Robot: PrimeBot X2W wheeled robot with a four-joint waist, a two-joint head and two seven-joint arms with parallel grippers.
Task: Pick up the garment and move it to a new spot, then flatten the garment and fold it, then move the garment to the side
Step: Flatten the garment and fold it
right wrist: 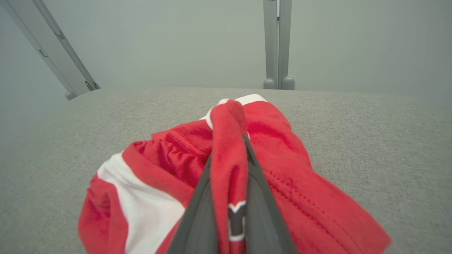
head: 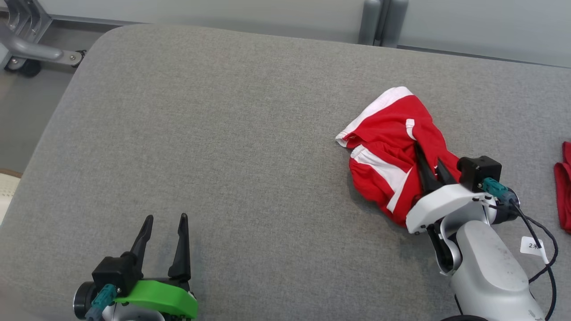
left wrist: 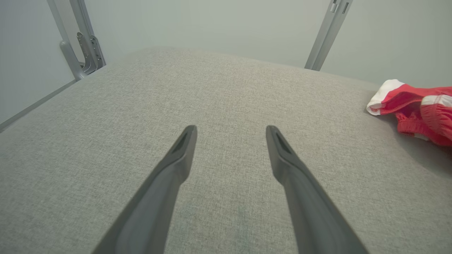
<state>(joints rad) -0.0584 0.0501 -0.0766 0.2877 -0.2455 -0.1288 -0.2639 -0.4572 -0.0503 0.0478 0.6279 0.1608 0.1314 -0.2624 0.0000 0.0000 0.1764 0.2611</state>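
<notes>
The grey tabletop (head: 223,133) carries the garment (head: 388,147), a crumpled red-and-white heap on my right side. Its long axis runs roughly away from me, in line with the right arm. The right tool (head: 428,154) is pinched on a raised red fold near the heap's middle. The left tool (head: 166,217) stands fully spread, holding nothing, well apart to the left. I judge the right arm makes the lift; bare tabletop lies leftward.

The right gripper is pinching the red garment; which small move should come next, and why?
Probably raise the right gripper: its fingers are shut on a fold of the red garment, which lies crumpled on the grey surface. The left gripper stands open, apart from it.
</notes>
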